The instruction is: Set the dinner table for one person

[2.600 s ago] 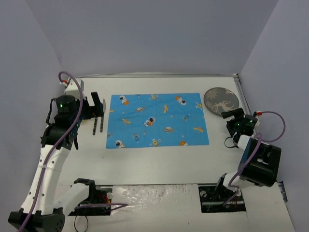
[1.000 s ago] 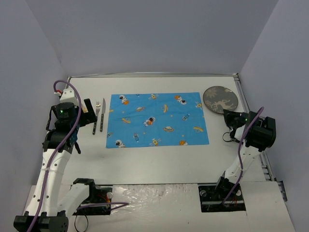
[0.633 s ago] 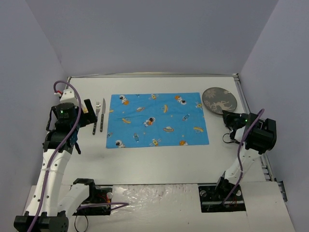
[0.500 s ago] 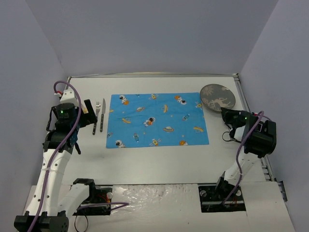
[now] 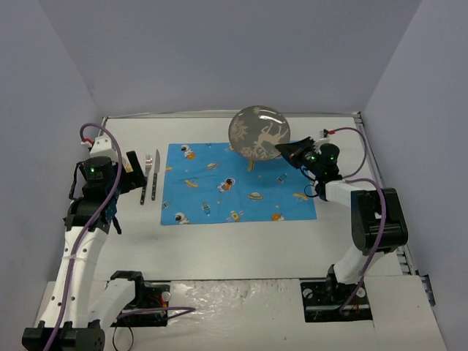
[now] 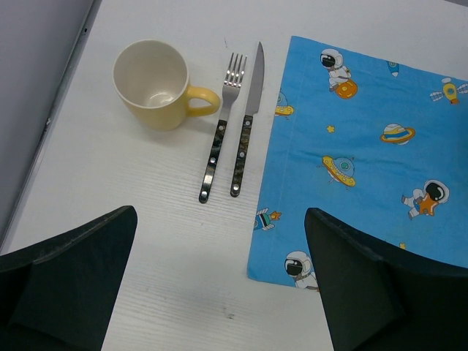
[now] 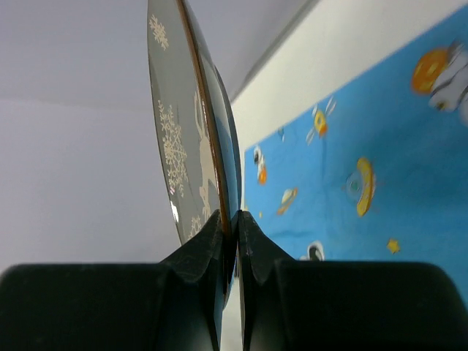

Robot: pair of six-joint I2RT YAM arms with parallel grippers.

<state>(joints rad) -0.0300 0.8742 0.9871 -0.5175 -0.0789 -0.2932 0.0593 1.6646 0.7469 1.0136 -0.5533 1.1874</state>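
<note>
The plate (image 5: 258, 131) has left the far right corner of the table (image 5: 241, 245). It now hangs in the air over the far edge of the placemat (image 5: 219, 197), tipped only partly, with the right gripper (image 7: 228, 219) pinched tight on its rim. Nearest, by the left edge, the left gripper (image 6: 219, 219) hovers with its fingers spread wide, holding nothing. Beyond it the fork (image 6: 219, 139) and knife (image 6: 247, 124) lie side by side just left of the placemat, with the yellow mug (image 6: 153, 84) further left. The plate is glazed grey with a pale deer, snowflakes and a thin brown rim (probably ceramic). I judge it stiff, fairly heavy, slick and breakable. The rim is the only place to grip it, so it may swing or slip; lower it gently.
</note>
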